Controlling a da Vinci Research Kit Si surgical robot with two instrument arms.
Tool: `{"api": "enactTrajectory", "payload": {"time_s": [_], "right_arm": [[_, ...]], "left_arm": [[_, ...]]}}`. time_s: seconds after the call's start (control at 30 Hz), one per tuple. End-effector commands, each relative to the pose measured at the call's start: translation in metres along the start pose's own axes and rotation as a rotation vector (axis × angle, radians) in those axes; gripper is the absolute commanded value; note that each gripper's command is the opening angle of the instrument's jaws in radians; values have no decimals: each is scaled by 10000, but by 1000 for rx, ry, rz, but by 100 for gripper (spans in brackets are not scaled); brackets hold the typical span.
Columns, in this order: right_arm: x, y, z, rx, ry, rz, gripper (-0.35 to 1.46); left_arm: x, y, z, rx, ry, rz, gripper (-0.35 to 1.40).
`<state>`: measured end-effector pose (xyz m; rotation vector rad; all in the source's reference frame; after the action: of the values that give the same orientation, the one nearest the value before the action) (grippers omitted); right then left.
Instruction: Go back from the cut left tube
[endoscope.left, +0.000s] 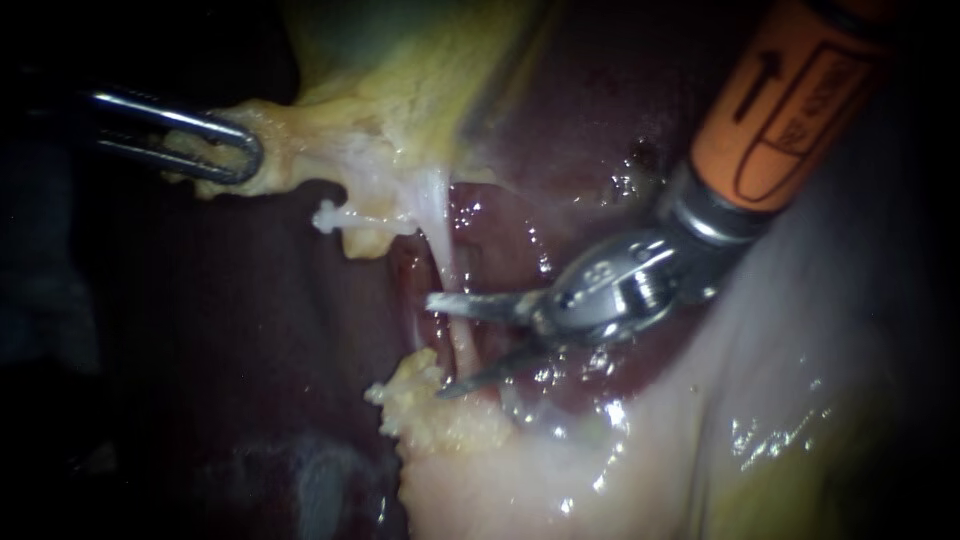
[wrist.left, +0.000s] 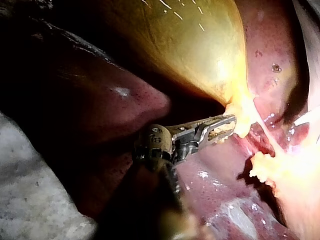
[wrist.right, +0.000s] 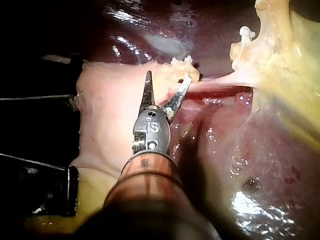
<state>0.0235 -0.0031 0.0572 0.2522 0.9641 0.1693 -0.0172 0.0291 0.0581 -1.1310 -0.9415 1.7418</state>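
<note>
Steel blades of right instrument (endoscope.left: 434, 345) gape in front of the pale tube (endoscope.left: 461, 343).

Setting: a surgical bench laboratory. In the endoscope view, the right instrument (endoscope.left: 435, 345) enters from 2 o'clock and the left instrument (endoscope.left: 245, 155) from 9 o'clock, over liver (endoscope.left: 570, 130) and gallbladder (endoscope.left: 400, 60). In the left wrist view, grey-white padding (wrist.left: 35, 200) borders the liver.

Bright, polished metal is seen on the tips of the left instrument (endoscope.left: 250, 152) and the right instrument (endoscope.left: 437, 345); the latter's orange sleeve (endoscope.left: 790, 100) is matt, probably plastic. The liver (endoscope.left: 580, 120) and gallbladder (wrist.left: 190, 45) are shown wet, smooth and glossy. The fatty tissue (endoscope.left: 290, 150) is rendered rough and crumbly.
</note>
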Motion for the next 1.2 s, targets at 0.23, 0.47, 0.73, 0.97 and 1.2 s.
{"api": "enactTrajectory", "payload": {"time_s": [0.23,0.47,0.73,0.97,1.2], "right_arm": [[-8,9,-42,3,9,6,143],[-6,12,-52,-3,18,9,142],[-6,13,-50,-6,20,10,140],[-5,13,-49,-7,20,11,140],[-5,14,-47,-8,20,11,140]], "left_arm": [[0,-1,1,0,0,0,-35],[2,-2,3,-2,-1,0,-35],[2,-6,19,6,4,1,-35],[-6,-23,46,18,10,10,-35],[-10,-43,77,19,0,17,-35]]}}
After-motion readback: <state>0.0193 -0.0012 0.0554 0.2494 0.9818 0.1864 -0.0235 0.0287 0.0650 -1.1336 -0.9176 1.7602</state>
